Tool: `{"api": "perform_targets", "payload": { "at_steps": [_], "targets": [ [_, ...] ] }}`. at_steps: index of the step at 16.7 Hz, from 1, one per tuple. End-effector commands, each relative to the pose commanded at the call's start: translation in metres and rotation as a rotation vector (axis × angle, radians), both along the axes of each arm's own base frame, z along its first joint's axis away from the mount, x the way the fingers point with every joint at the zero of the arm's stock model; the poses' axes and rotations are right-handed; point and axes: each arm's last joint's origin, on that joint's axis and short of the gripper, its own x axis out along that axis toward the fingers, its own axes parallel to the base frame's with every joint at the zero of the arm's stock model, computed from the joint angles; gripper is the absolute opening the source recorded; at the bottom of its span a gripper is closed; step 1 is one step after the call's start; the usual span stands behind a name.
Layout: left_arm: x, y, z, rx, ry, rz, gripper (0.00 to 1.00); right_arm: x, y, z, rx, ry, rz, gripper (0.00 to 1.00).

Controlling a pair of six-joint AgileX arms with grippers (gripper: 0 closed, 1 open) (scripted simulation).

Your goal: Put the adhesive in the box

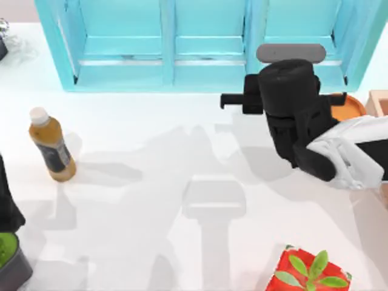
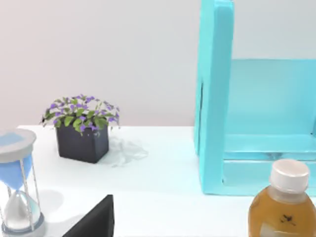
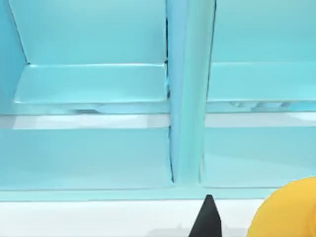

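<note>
Right gripper (image 1: pixel 339 106), upper right of the top view, finger state untellable, risks bumping the turquoise shelf unit (image 1: pixel 200 42) while carrying toward the box (image 1: pixel 379 102).

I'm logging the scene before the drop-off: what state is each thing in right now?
Small yellow-orange object: close beside the right gripper; grip unclear.
Right gripper: facing the turquoise shelf unit.
Light tan box: at the table's right edge, partly in view.
Brown drink bottle: upright, white cap on.
Hourglass: upright.
Potted purple-flowered plant: upright.
Left arm: parked at the left.
</note>
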Motion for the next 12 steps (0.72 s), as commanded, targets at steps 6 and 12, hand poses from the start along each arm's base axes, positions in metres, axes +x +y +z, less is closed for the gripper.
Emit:
{"api": "perform_targets", "payload": {
  "at_steps": [6, 12],
  "targets": [
    [0.0, 0.0, 0.0, 0.0, 0.0, 0.0, 1.0, 0.0, 0.001, 0.002, 0.003, 0.003, 0.013, 0.0],
    [0.0, 0.0, 0.0, 0.0, 0.0, 0.0, 1.0, 0.034, -0.053, 0.042, -0.125, 0.015, 0.035, 0.0]
  ]
}}
